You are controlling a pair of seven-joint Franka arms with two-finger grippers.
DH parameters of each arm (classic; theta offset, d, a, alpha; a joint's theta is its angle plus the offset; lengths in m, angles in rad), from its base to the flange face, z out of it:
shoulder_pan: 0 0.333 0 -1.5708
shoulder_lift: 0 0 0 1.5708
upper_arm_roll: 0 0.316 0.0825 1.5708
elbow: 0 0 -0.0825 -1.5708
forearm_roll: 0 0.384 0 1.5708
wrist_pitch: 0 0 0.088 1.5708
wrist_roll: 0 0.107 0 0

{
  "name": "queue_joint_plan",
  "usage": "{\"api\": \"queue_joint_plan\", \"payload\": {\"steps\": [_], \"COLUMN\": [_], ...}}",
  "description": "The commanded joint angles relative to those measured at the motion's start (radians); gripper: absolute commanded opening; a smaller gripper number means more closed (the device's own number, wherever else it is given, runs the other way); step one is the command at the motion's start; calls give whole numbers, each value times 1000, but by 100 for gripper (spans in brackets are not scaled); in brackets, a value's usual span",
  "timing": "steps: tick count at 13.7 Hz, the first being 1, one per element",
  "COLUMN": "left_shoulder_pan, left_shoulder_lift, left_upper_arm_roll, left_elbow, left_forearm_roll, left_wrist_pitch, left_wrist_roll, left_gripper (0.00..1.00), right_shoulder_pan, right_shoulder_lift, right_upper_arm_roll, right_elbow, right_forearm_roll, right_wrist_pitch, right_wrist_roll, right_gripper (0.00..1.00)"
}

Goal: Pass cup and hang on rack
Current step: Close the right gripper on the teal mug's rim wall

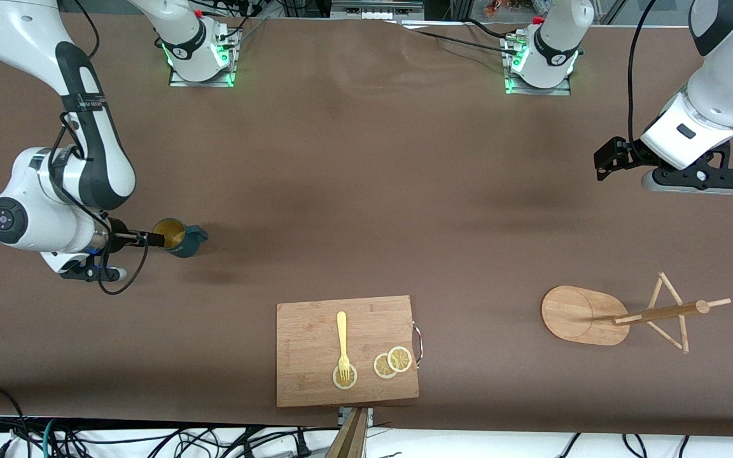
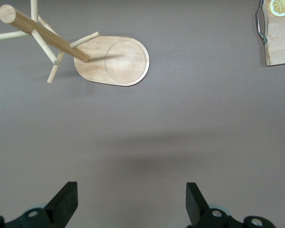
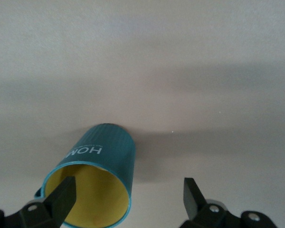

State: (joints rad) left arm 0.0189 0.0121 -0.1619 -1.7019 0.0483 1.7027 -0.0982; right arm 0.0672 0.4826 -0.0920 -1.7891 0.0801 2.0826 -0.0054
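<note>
Right hand [image 3: 126,199] at cup [image 3: 102,178], fingers apart (one inside rim). Left hand [image 2: 132,202] fingers apart, above surface [image 1: 366,191] near rack [image 1: 621,315].

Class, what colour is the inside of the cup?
Yellowish-tan; the cup is dark teal outside. The right wrist view shows it best.

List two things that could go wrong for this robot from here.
The right gripper is open, with one finger at the cup's mouth; closing off-centre could tip or push it. The rack stands toward the left arm's end, its pegs thin, so hanging could miss.
</note>
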Motion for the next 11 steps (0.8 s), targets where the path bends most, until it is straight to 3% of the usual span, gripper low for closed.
{"api": "queue_joint_plan", "payload": {"steps": [1, 4, 9, 10, 11], "left_shoulder_pan": [-4, -2, -2, -2, -2], "left_shoulder_lift": [11, 11, 11, 11, 11], "left_upper_arm_roll": [-8, -24, -24, -24, -24], "left_elbow": [31, 31, 31, 31, 30], "left_forearm_roll": [18, 19, 19, 19, 18], "left_wrist_pitch": [-25, -25, -26, -25, -26], "left_wrist_roll": [6, -2, -2, -2, -2], "left_gripper": [100, 100, 100, 100, 100], "right_shoulder_pan": [0, 0, 0, 0, 0], "right_shoulder_lift": [-16, -18, -13, -7, -7], "right_upper_arm_roll": [0, 2, 9, 9, 9], "right_elbow": [-47, -105, -113, -115, -115], "right_forearm_roll": [15, 12, 10, 10, 10], "right_wrist_pitch": [40, 109, 143, 149, 152], "right_wrist_roll": [-5, -15, -96, -105, -111], "right_gripper": [100, 100, 99, 85, 60]}}
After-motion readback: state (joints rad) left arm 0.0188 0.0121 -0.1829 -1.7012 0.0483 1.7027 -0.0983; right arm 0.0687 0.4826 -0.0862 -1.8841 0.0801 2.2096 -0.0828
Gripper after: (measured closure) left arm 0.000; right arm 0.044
